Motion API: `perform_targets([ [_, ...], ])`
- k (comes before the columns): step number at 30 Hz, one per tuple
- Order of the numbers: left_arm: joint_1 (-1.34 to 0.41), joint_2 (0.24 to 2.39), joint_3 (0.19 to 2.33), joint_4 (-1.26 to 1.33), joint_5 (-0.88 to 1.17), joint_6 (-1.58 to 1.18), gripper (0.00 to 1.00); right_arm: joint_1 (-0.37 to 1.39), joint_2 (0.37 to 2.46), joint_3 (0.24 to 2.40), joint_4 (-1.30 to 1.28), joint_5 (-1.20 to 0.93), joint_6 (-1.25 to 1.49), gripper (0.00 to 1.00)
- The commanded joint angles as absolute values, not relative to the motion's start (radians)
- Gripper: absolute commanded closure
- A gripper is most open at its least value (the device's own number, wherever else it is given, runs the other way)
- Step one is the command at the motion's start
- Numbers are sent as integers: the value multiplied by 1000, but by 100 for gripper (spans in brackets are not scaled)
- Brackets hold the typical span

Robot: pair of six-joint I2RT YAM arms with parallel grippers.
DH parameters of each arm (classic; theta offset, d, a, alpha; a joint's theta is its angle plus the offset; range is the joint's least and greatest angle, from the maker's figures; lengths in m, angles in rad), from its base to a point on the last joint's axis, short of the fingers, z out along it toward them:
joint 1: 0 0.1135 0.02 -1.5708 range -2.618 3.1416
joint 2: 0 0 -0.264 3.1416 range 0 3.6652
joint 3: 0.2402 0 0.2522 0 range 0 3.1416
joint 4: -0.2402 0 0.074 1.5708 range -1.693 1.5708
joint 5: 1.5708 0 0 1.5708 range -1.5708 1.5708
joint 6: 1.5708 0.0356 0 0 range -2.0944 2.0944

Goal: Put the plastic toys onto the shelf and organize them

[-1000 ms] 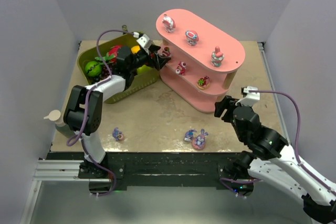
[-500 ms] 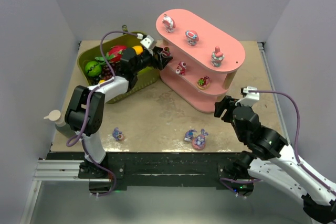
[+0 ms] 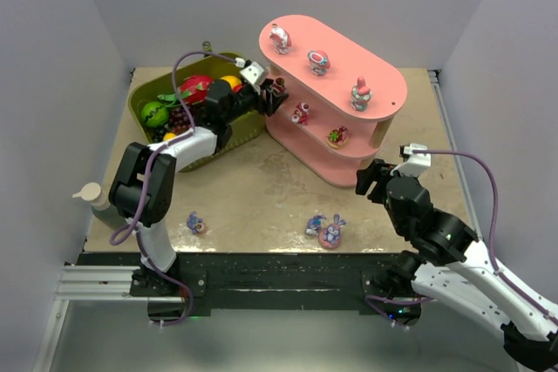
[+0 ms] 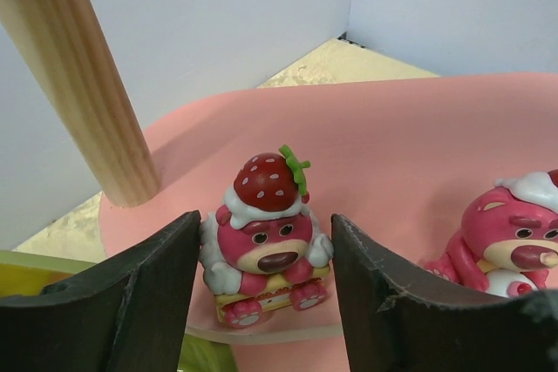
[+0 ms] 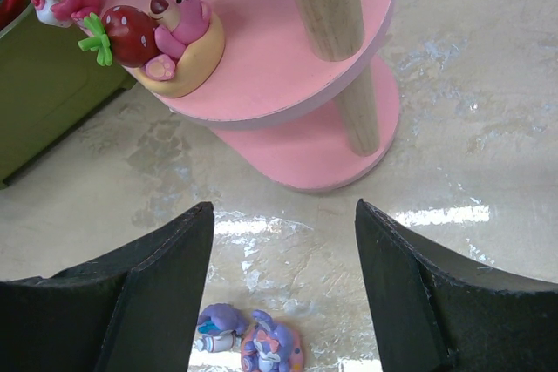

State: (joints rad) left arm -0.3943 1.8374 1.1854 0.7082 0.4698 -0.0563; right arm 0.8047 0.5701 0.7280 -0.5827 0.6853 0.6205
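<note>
The pink shelf [image 3: 384,84] stands at the back right, with three plastic toys on its top board and three on the middle board. My left gripper [image 3: 270,98] is at the shelf's left end. In the left wrist view its jaws straddle a pink bear toy with a strawberry on its head [image 4: 261,233], which stands at the middle board's edge. The left finger [image 4: 148,294] touches it and the right finger does too. My right gripper [image 3: 373,176] hovers open near the shelf's front right, holding nothing. Three purple-blue toys [image 3: 196,223] [image 3: 316,225] [image 3: 332,233] lie near the table's front edge.
An olive-green basket [image 3: 144,93] with plastic fruit sits behind the left arm, against the shelf's left end. A white pump bottle [image 3: 91,195] stands at the table's left edge. A wooden upright [image 4: 78,76] rises just left of the bear toy.
My left gripper has reached further toward the shelf's left end and its jaws have narrowed round the bear toy. The right arm has not moved.
</note>
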Motion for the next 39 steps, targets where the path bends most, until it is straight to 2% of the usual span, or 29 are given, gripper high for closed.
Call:
perform_targets([
  [1,-397,1844,1232,644,471,54,44,802,571,726,-566,698,627,30],
  [8,-391,1859,1264,583,532,126,50,802,569,726,-568,701,629,30],
  [18,-325,1907,1273,670,702,-34,50,802,572,729,-569,701,629,30],
  [29,-305,1953,1338,643,805,-55,47,802,572,727,-572,706,627,30],
  [39,-293,1971,1361,629,818,-80,43,802,571,727,-574,707,629,30],
])
